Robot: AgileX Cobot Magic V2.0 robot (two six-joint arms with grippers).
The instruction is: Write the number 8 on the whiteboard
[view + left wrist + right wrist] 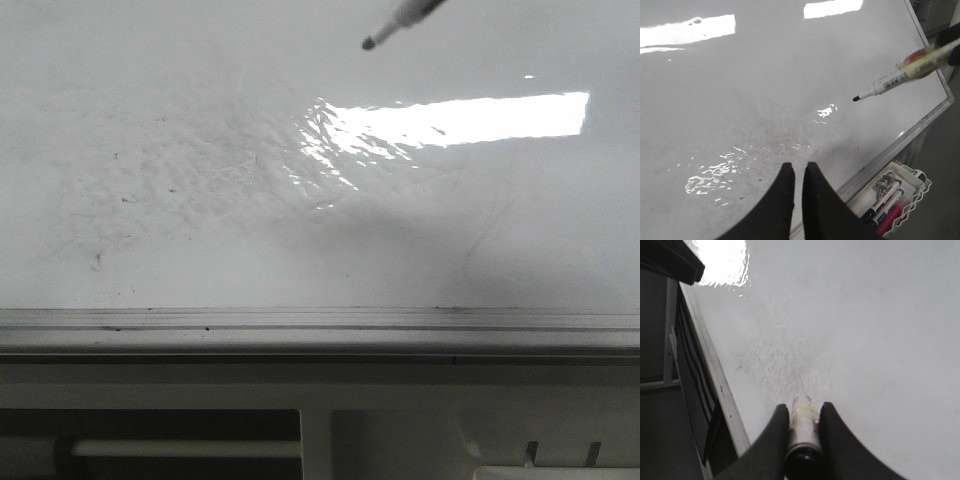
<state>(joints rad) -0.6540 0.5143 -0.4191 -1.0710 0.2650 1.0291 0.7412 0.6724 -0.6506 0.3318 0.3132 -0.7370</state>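
My right gripper is clamped on a whiteboard marker, cap off, its black tip hanging in the air above the whiteboard and not touching it, as far as the left wrist view lets me judge. No stroke of the number 8 is on the board: I see only faint grey smudges, specks and a wrinkled sheen under the bright reflection of a ceiling light. By my reading the task has not begun on the surface; both loops of the figure are left to draw, and the tip must first come down to the board.

My left gripper hovers over the whiteboard near its grey metal edge rail, fingers close together with only a narrow gap between them and nothing held.

Beside the whiteboard's rail, off its corner in the left wrist view, a white wire tray holds spare markers, dark-capped ones and a pink one. Below the rail in the front view is a cream panel with slots.

Nothing lies on the board between the marker tip and the smudged patch; the left gripper, near the rail, stands well apart from the tip and looks unlikely to hinder the strokes.
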